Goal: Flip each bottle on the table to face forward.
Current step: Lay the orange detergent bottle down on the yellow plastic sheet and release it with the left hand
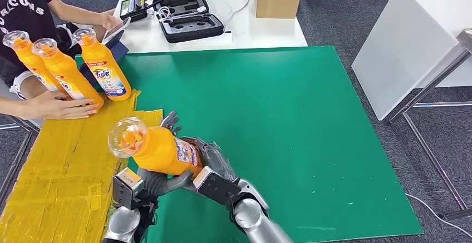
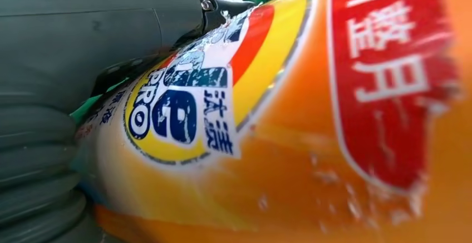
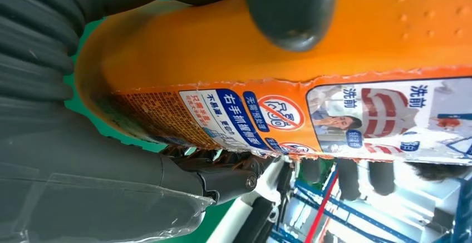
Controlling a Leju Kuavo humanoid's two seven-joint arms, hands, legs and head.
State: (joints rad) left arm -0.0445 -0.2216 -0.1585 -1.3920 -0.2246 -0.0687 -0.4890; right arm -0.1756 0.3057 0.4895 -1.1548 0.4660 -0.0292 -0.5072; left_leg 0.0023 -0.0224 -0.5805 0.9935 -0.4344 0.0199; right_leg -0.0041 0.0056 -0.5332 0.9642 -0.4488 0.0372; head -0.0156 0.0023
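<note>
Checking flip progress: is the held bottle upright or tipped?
Tipped. The bottle lies slanted off the table, cap toward the camera, gripped by the left hand and right hand.

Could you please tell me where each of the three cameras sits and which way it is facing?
Head view: high on the body, looking forward and down at the green table; both silver arms, the left hand and the right hand hold the orange bottle.
Left wrist view: behind the left hand, facing the bottle's front label.
Right wrist view: behind the right hand, facing its back label; fingers press it.
All three share the bottle.
</note>
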